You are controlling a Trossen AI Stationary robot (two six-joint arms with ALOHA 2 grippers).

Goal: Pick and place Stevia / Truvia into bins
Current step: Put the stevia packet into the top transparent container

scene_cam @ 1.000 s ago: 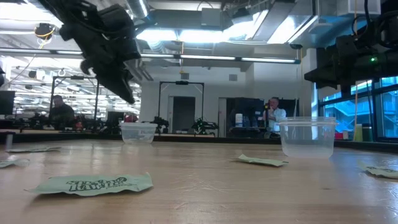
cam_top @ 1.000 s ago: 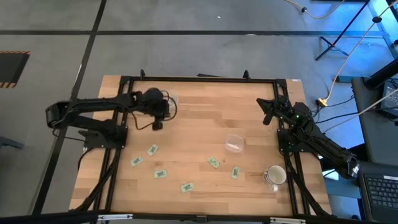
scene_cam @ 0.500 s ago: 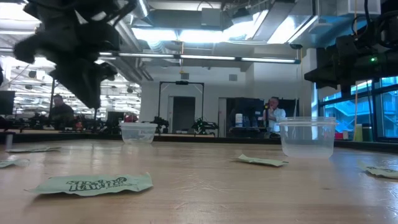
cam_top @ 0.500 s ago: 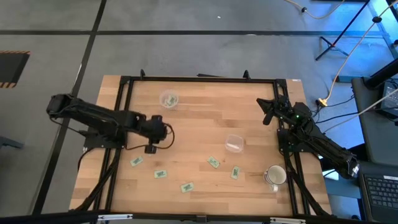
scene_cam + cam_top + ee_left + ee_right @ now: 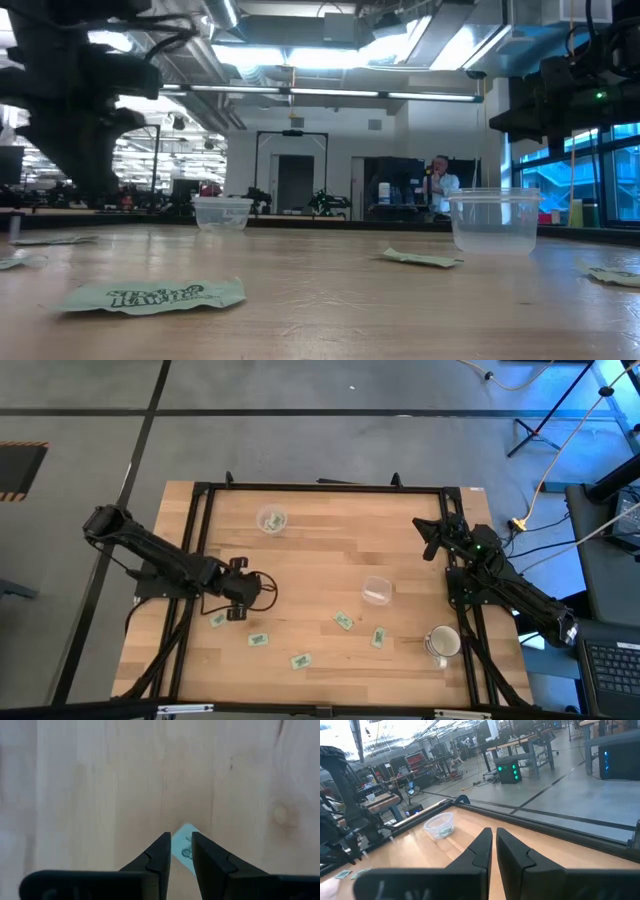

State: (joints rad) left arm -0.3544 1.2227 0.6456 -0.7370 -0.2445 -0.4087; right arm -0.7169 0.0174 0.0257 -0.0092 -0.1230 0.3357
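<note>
Hovering over the table's left side, the left gripper (image 5: 181, 849) has its fingers slightly parted and empty; a green packet (image 5: 183, 851) lies just below and ahead, seemingly long axis diagonal. Farther off, the right gripper (image 5: 494, 844) waits closed, well apart

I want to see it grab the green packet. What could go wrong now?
1. The left end effector has only a narrow gap over the flat packet, which peeks out between its fingers. It might pinch just a corner or push the packet along the table.
2. The cup with packets sits on the table's left side too, but a weakly held packet could drop on the way.
</note>
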